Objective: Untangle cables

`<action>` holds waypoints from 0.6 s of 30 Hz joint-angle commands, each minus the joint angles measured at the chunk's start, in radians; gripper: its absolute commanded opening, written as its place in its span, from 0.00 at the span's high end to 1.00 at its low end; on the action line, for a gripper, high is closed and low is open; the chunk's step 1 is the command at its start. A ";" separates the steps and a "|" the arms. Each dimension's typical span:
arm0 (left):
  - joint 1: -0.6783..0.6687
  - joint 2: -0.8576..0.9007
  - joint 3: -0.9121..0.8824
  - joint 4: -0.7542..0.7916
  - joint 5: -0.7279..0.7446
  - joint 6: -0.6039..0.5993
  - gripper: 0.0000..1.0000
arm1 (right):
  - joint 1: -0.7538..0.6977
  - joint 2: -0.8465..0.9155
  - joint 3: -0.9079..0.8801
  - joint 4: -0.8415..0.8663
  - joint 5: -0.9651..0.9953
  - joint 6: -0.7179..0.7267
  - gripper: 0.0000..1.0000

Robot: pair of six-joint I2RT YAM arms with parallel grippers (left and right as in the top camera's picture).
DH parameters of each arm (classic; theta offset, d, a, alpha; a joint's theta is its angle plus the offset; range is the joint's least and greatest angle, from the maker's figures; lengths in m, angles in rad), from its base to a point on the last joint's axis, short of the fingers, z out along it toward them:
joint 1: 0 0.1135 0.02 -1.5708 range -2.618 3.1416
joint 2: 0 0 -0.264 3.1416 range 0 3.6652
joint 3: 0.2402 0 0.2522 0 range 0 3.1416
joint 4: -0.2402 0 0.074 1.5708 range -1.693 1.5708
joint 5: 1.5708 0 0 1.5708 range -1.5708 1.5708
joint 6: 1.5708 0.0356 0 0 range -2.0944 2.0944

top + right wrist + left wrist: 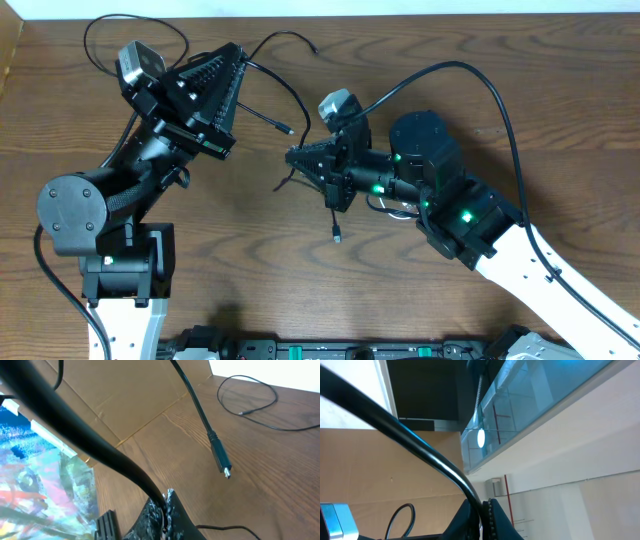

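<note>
Two thin black cables show in the overhead view. One black cable [282, 88] runs from my left gripper [238, 55] down toward my right gripper [292, 156]. Its free end hangs under the right gripper to a plug [338, 237]. A second black cable [275, 124] ends in a small plug between the arms. In the left wrist view the left gripper [485, 503] is shut on a black cable [422, 449], lifted off the table. The right gripper [165, 496] is shut on a black cable [95, 449], with another cable's plug [220, 458] dangling beside it.
A loop of black cable [135, 22] lies at the table's back left behind the left arm. A thick black cord [490, 95] arches over the right arm. A cardboard panel [130, 395] stands at the table's edge. The same cable loop [252, 397] lies on the wood.
</note>
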 commanded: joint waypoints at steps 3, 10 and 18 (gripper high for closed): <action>0.003 -0.012 0.014 -0.001 -0.002 -0.057 0.92 | 0.003 0.001 0.005 -0.007 -0.014 0.099 0.99; 0.004 0.004 0.014 -0.251 -0.002 0.107 0.73 | -0.002 -0.010 0.005 -0.006 -0.068 0.262 0.99; 0.004 0.056 0.014 -0.430 -0.002 0.324 0.52 | -0.035 -0.062 0.005 -0.040 -0.112 0.310 0.99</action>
